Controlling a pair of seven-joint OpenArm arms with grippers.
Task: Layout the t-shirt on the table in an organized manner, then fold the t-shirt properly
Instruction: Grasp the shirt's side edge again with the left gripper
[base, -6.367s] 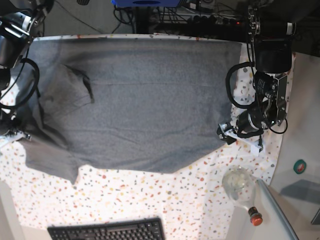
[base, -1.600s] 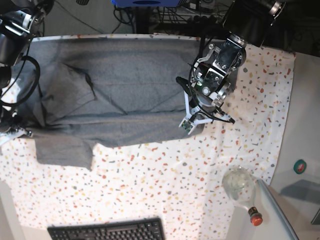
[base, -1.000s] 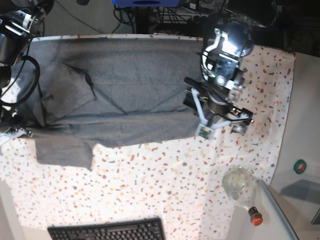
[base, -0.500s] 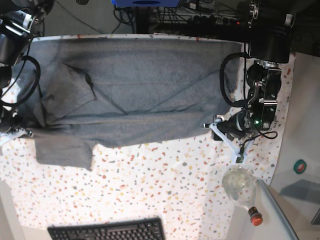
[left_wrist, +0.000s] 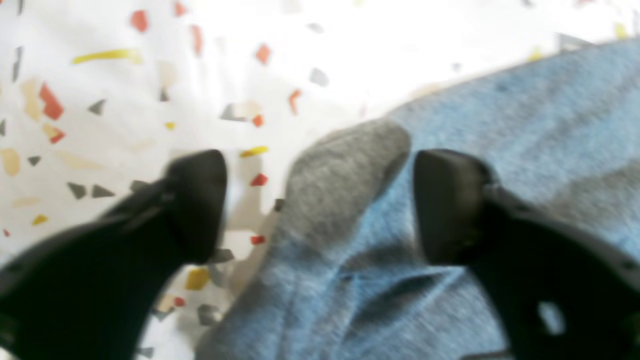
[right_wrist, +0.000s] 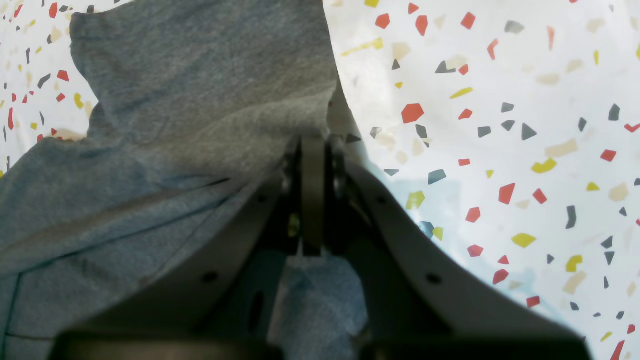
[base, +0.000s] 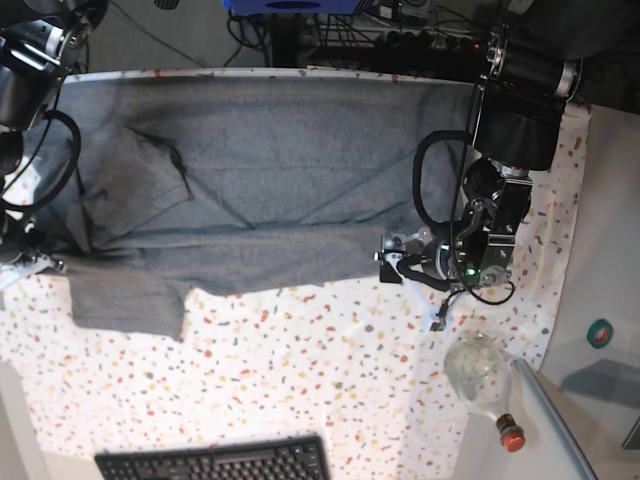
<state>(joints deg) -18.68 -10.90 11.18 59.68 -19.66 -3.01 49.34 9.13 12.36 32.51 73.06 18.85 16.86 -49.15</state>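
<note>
Between left end effector (left_wrist: 320, 200) fingers, seemingly ungripped, t-shirt (left_wrist: 340, 175) corner

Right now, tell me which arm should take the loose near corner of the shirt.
Left. The left gripper already straddles a raised fold at the shirt corner, jaws apart on either side, over the table. The right gripper is shut on the shirt's other end, so it is probably busy.

no readable text, labels, brands or numbers on anything
</note>
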